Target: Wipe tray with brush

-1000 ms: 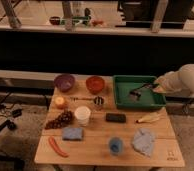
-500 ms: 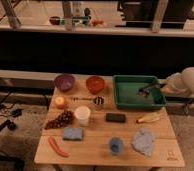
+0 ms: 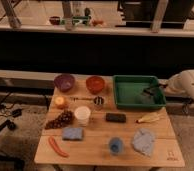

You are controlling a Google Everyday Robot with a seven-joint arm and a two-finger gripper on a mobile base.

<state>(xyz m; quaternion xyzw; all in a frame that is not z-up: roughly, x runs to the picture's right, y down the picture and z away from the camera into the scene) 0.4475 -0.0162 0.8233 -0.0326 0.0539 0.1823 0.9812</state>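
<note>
- The claw [image 3: 153, 91] hangs over the right inner part of the tray [image 3: 125, 102], a green plastic rectangle with a raised rim.
- Whether the claw is apart or together cannot be told.
- The brush [image 3: 144, 96], dark and slender, is held in the claw, pointing down-left over the tray.
- Left of the claw sit a round red bowl [image 3: 95, 84] and a purple bowl [image 3: 64, 82].
- Below-left of it, a black block [image 3: 115, 117] rests on the pale wooden surface [image 3: 97, 145].

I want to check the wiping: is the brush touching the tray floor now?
Cannot tell. In the camera view, the gripper is over the tray at its right side; the brush reaches down, but contact is not plainly visible.
</note>
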